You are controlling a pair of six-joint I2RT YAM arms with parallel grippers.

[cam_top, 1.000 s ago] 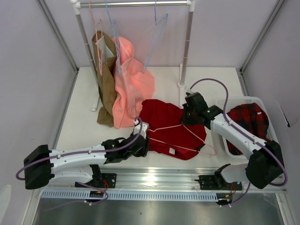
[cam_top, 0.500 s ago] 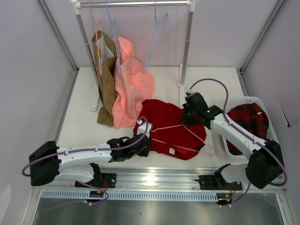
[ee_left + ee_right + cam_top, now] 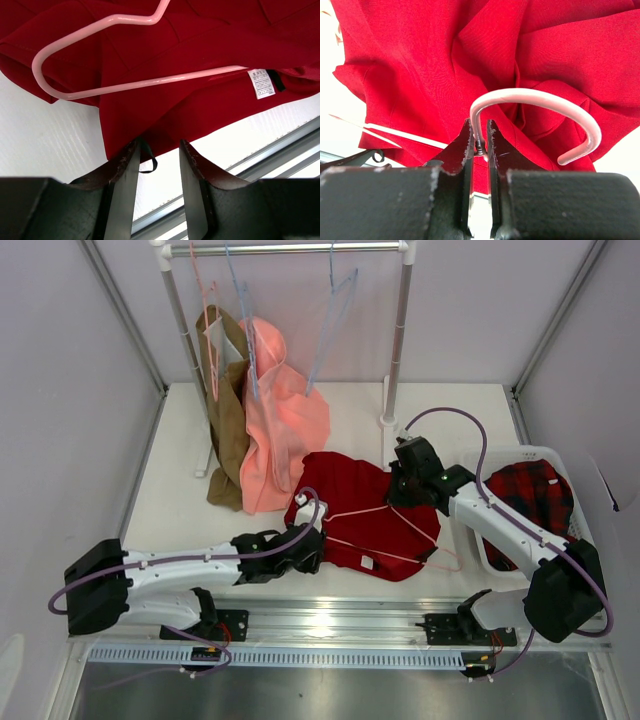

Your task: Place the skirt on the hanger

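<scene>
A white table (image 3: 360,410) is seen from above, with a rack (image 3: 400,340) standing at its 12 o'clock end. From the rack's rail a salmon garment (image 3: 285,420) and a brown garment (image 3: 228,430) are hung side by side toward 10 o'clock, with their lower ends resting on the table. Light blue hangers (image 3: 335,320) are also hung from the rail.

The skirt (image 3: 350,490) is spread crumpled on the table near the middle, slightly toward 6 o'clock, with its 10 o'clock corner just beside the salmon garment. A white basket (image 3: 490,465) is set at 3 o'clock, and a plaid cloth (image 3: 530,500) is held in it.

The hanger (image 3: 360,511) is laid flat on top of the skirt, with its hook toward 1 o'clock and one corner past the skirt's edge at 4 o'clock.

The right gripper (image 3: 400,490) is placed at the skirt's 1 o'clock edge. In its wrist view the fingers (image 3: 465,150) are closed tightly on the wire at the foot of the hook (image 3: 535,97).

The left gripper (image 3: 310,530) is brought to the skirt's 8 o'clock edge. In its wrist view the fingers (image 3: 125,170) are parted, nothing is clamped, and the skirt's hem is seen reaching just between the tips, with a small dark loop (image 3: 150,162) there.

A white label (image 3: 262,83) is sewn at the 6 o'clock edge.
</scene>
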